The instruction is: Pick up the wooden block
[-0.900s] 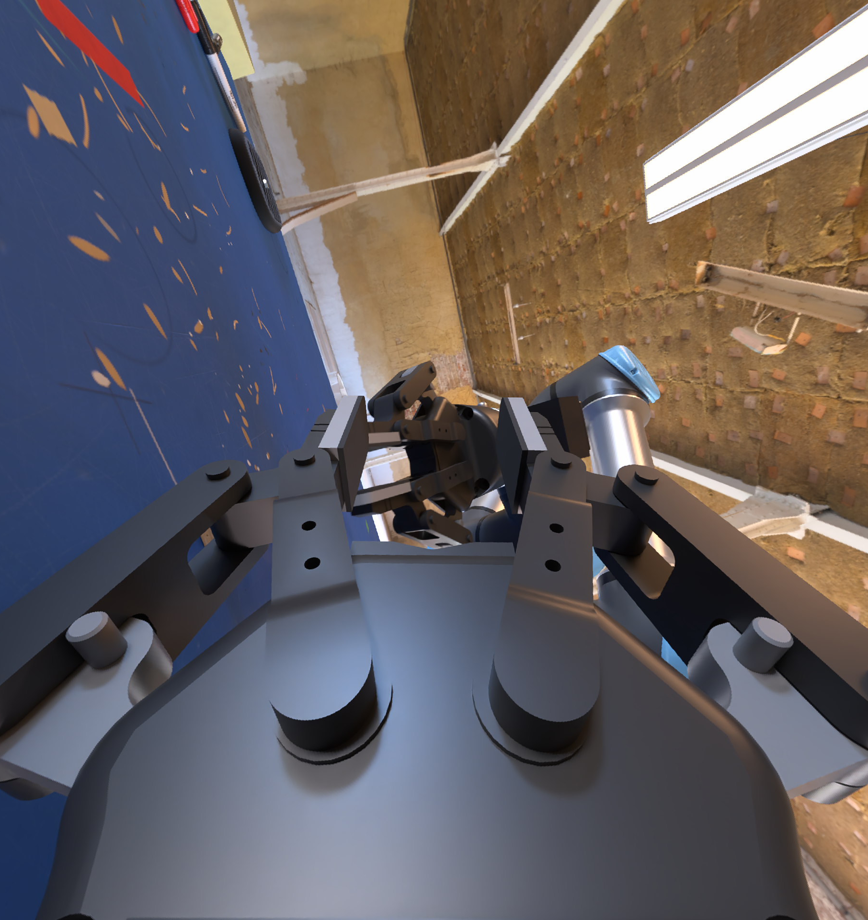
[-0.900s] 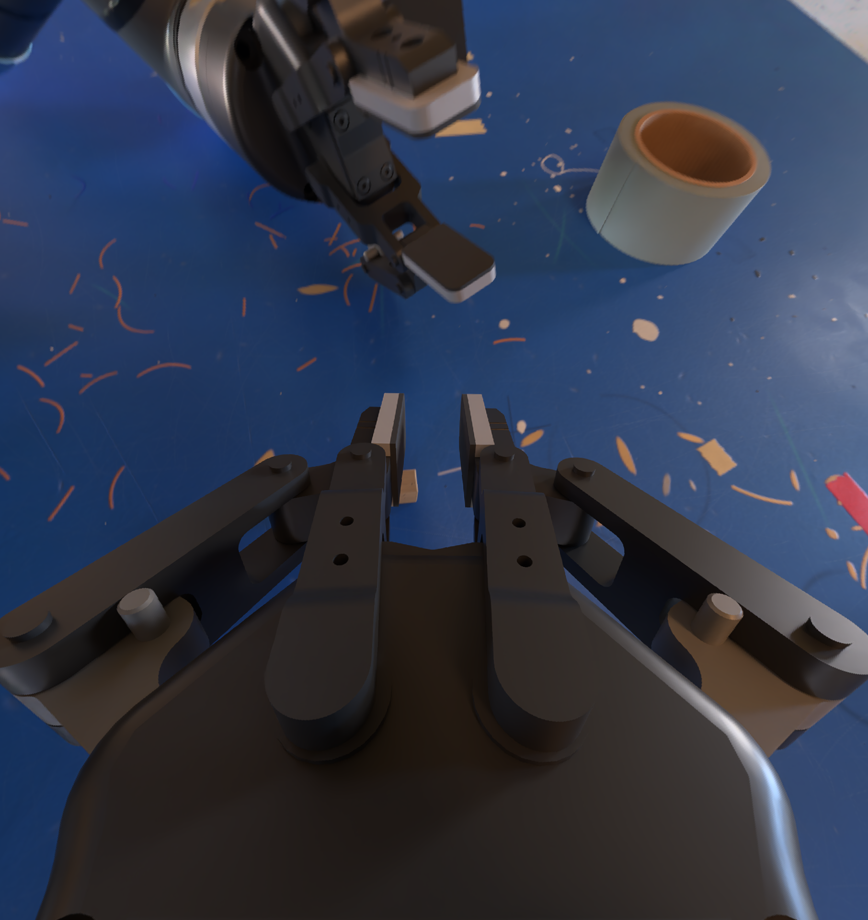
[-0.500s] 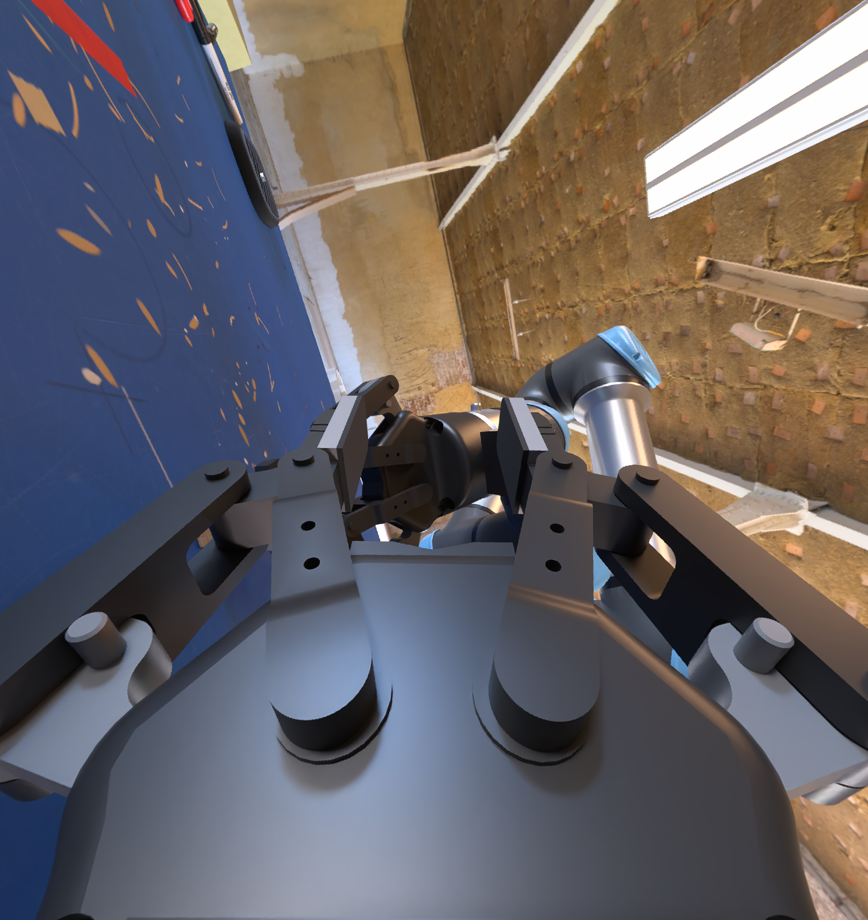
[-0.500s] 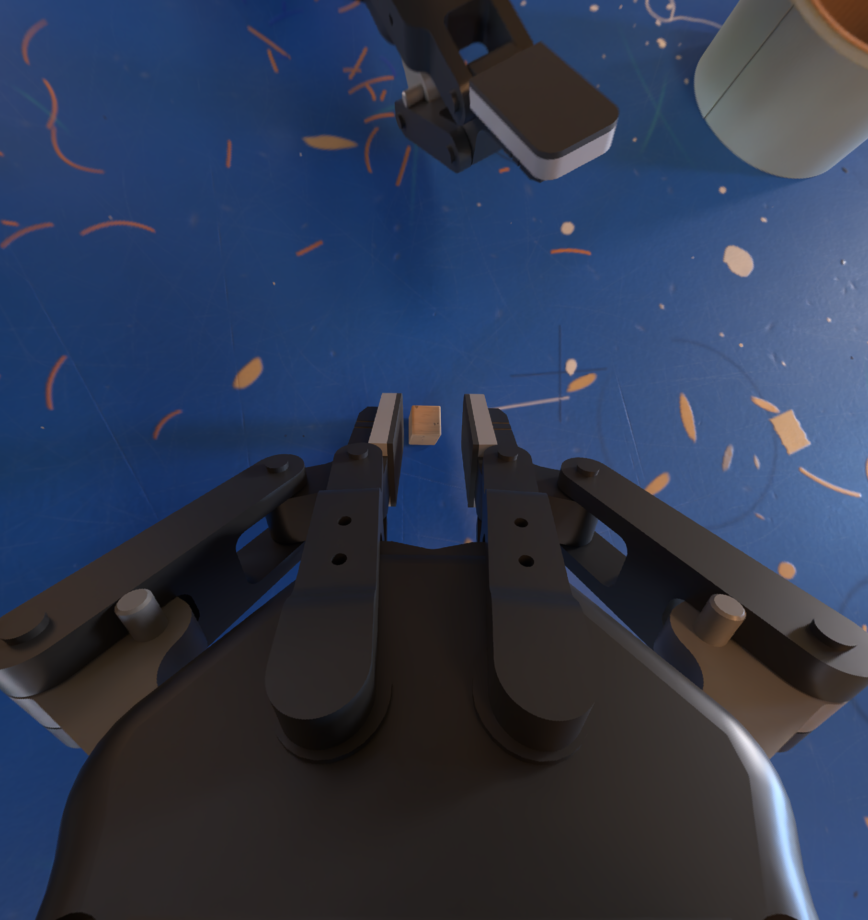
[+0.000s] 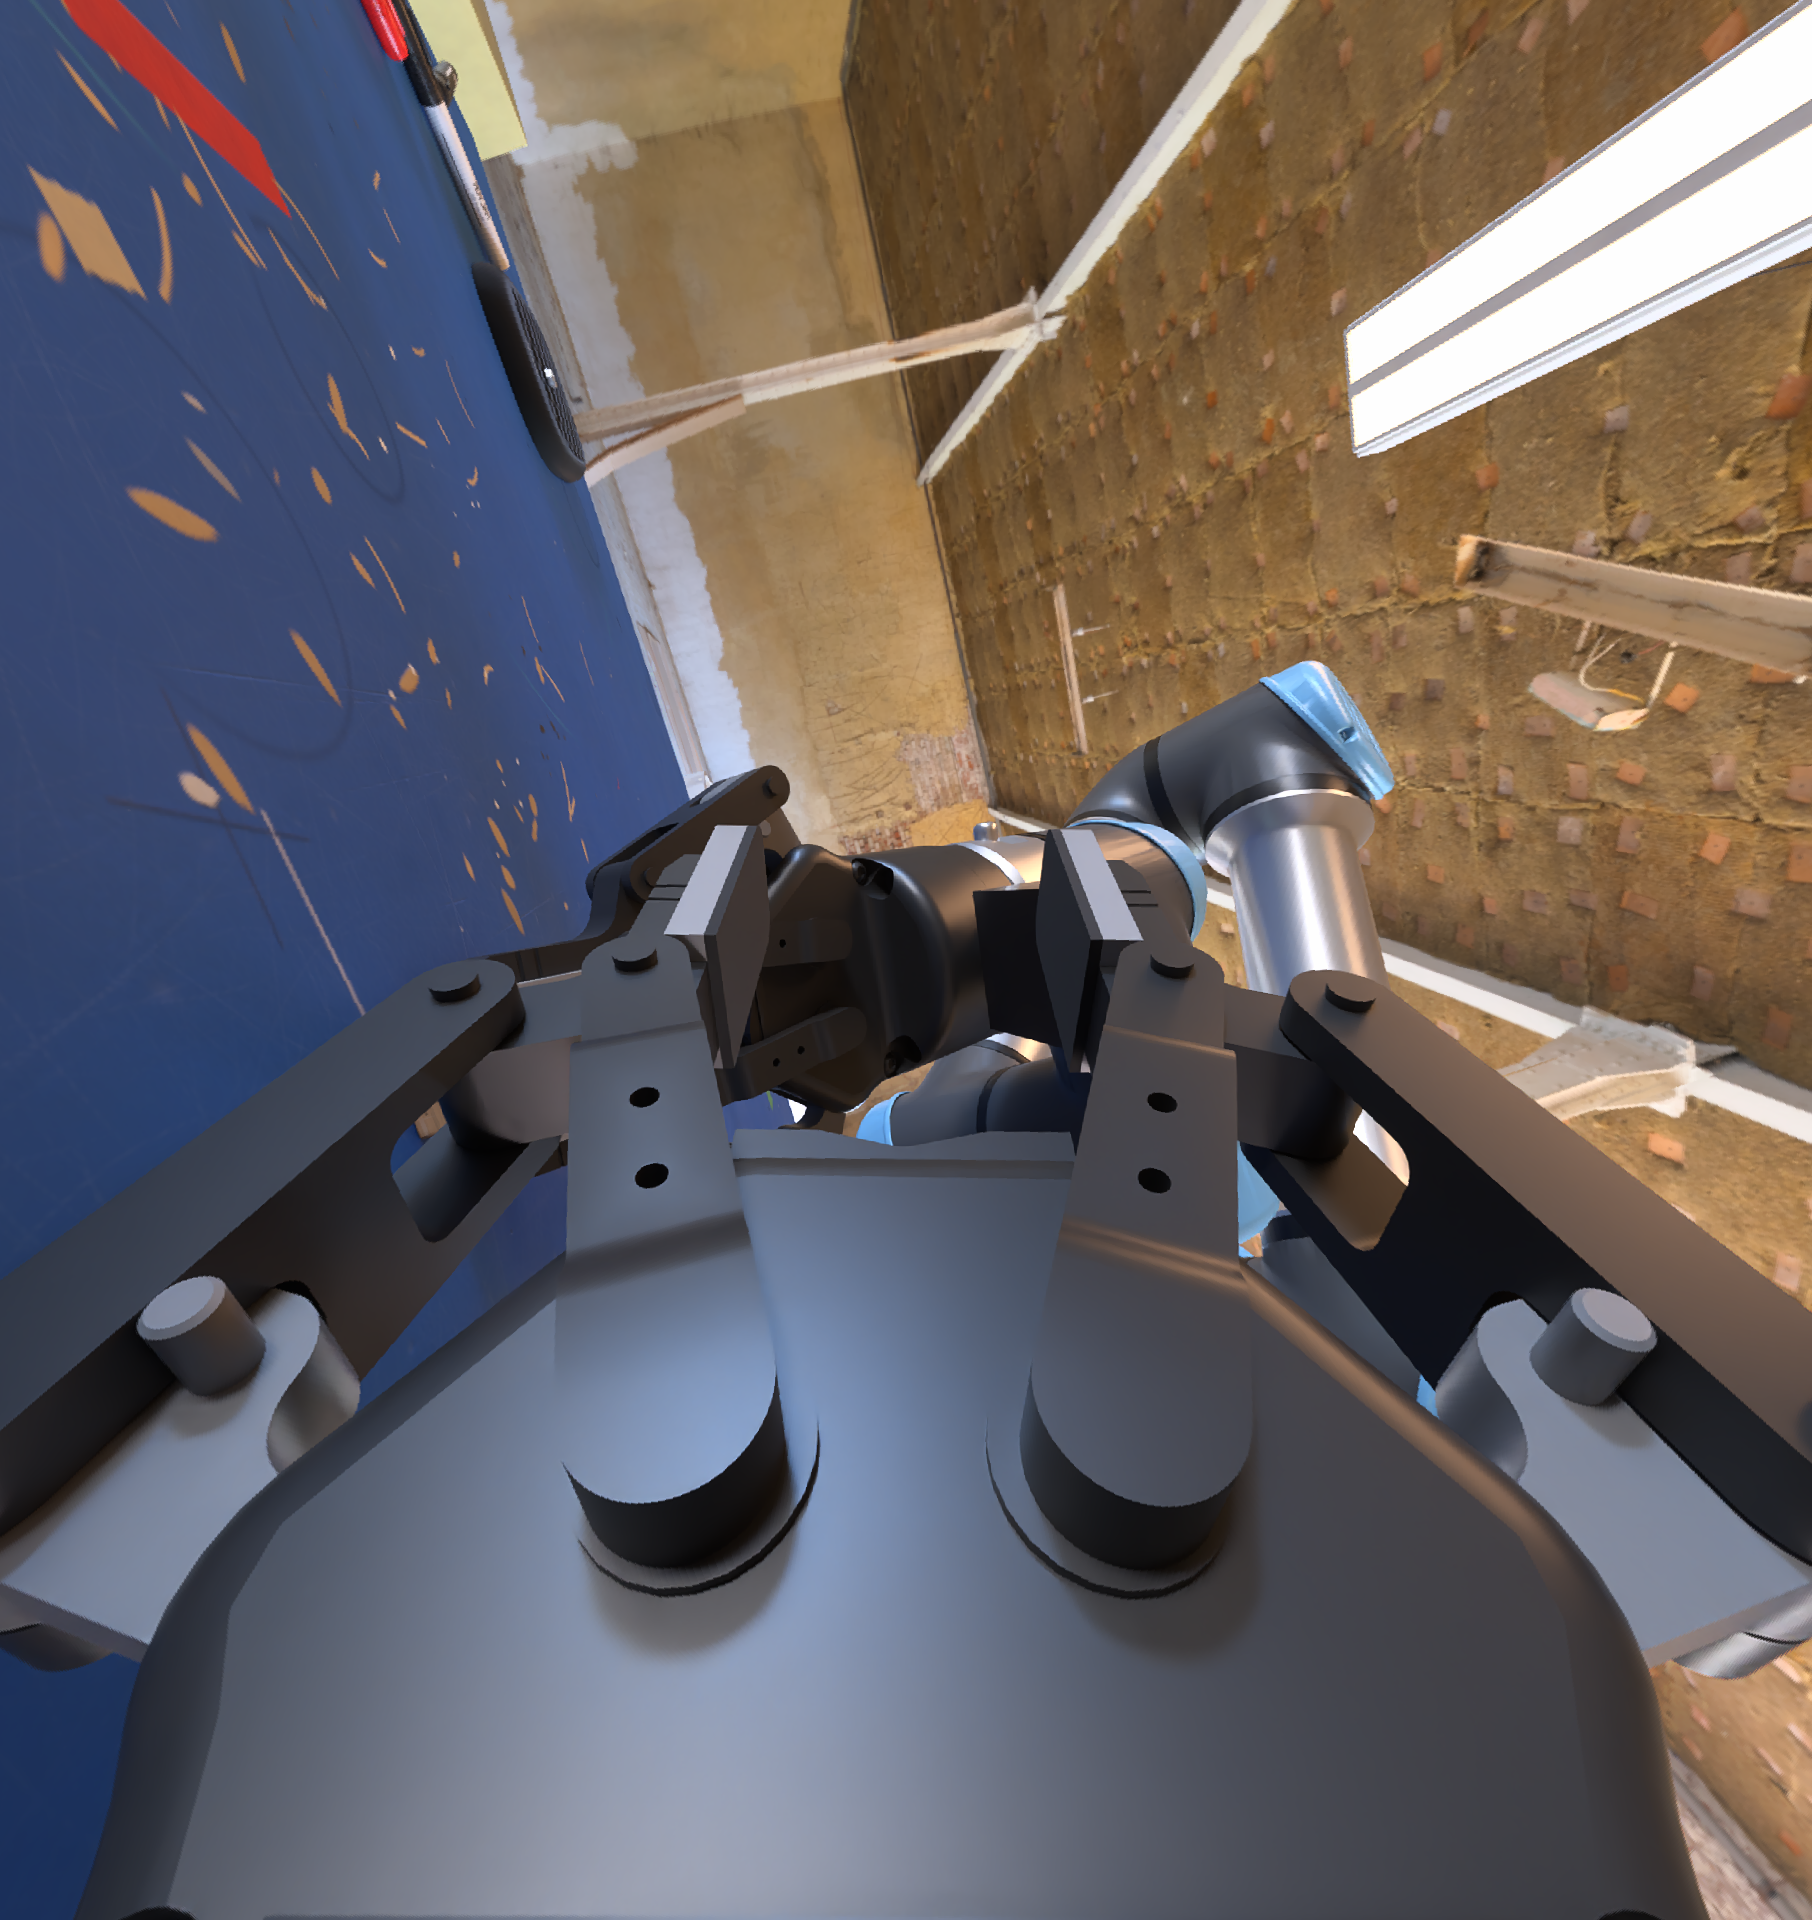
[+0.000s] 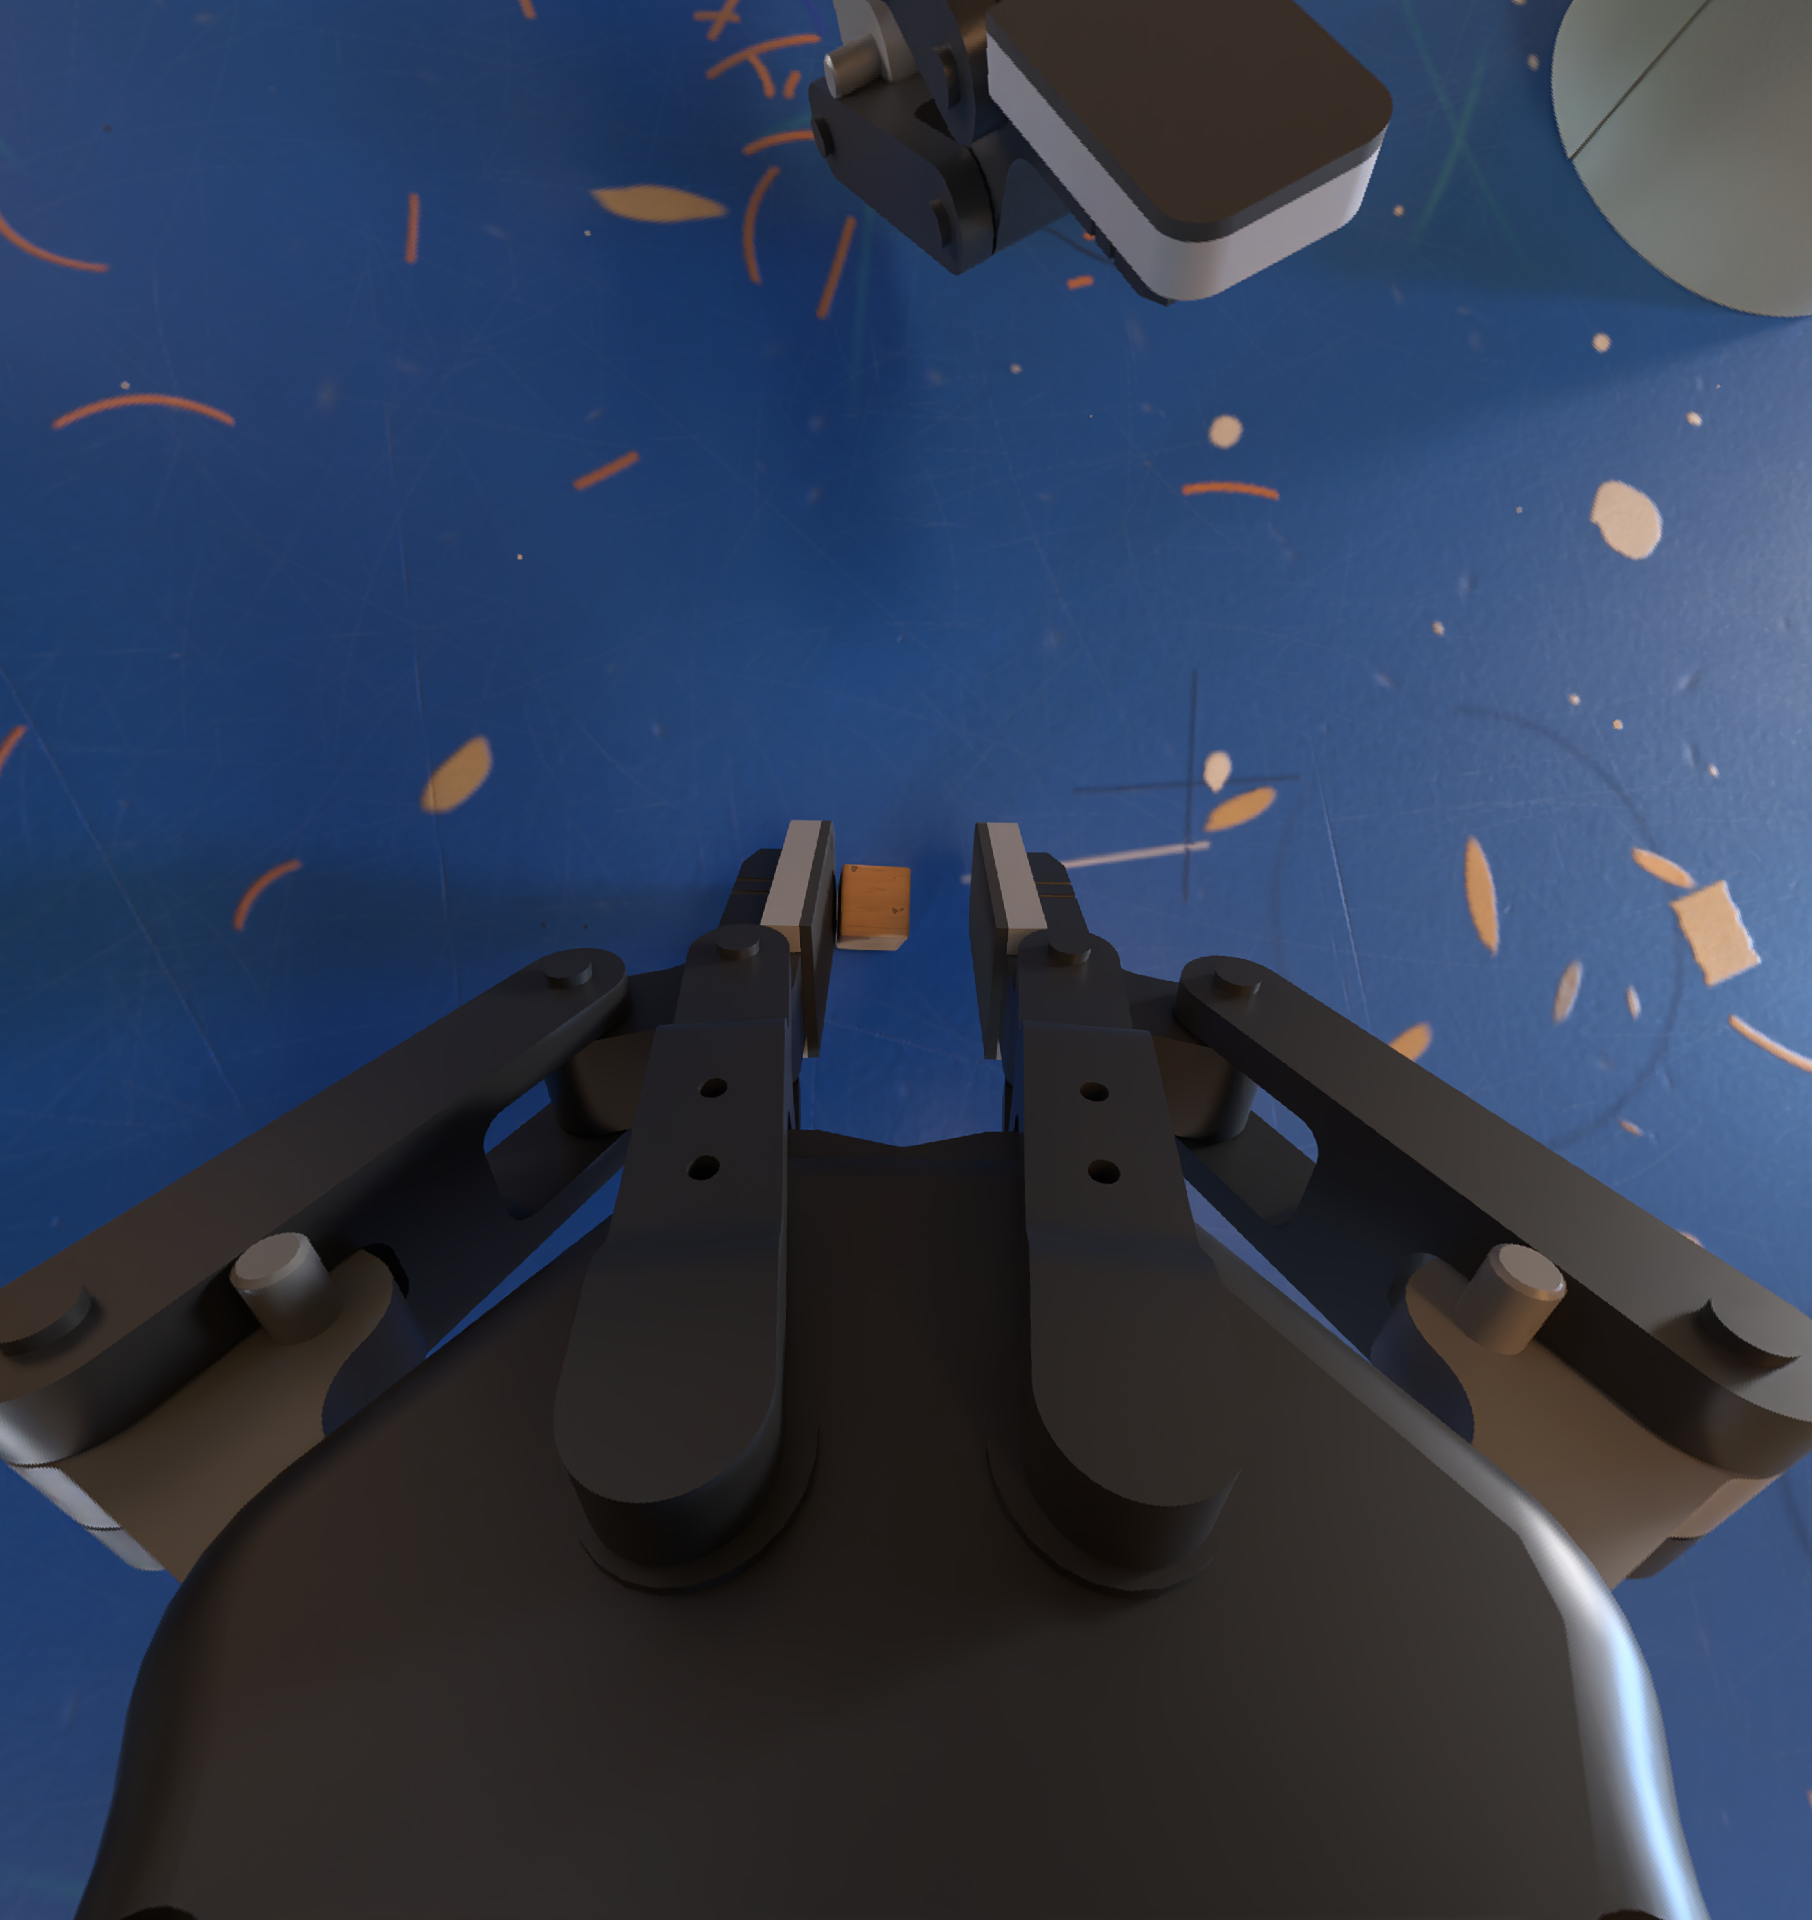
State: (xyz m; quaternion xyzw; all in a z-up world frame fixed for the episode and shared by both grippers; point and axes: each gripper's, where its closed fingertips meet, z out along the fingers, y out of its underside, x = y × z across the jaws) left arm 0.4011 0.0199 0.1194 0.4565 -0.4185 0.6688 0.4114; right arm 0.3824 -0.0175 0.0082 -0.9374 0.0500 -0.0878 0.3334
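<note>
wooden block (image 6: 874, 907) between right gripper (image 6: 904, 904) fingers, beside left pad

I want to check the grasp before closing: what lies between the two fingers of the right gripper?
In the right wrist view, the wooden block lies on the blue table between the open fingers of the right gripper, close beside the left-hand finger; toward the other finger, only bare table.

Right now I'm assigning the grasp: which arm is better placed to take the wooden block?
Right. The right gripper is open with the wooden block between its fingers; the left gripper points away, sideways.
</note>
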